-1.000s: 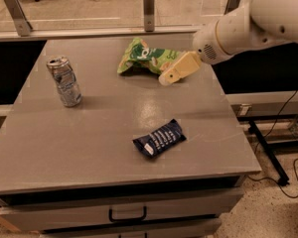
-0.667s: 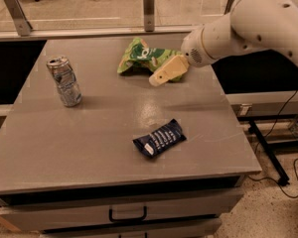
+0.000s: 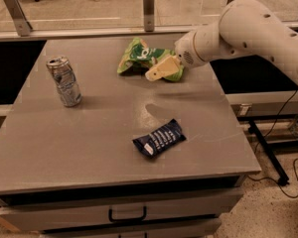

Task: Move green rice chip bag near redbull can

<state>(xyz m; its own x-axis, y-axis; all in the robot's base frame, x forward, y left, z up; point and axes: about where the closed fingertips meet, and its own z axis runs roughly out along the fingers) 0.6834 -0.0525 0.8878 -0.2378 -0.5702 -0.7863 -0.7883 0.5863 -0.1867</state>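
At your left, the dented silver-and-blue redbull can (image 3: 64,82) stands upright on the grey surface (image 3: 89,148). Well apart to its right, near the far edge, the glossy light green rice chip bag (image 3: 136,54) lies crumpled, its long axis roughly left to right. The cream end effector (image 3: 160,70) sits at the bag's right half. You cannot tell whether it is parted or closed. Your coming move likely runs leftward.

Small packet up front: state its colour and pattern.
The packet is dark blue with white stripes, seen in the camera view. The tool is at the green bag.
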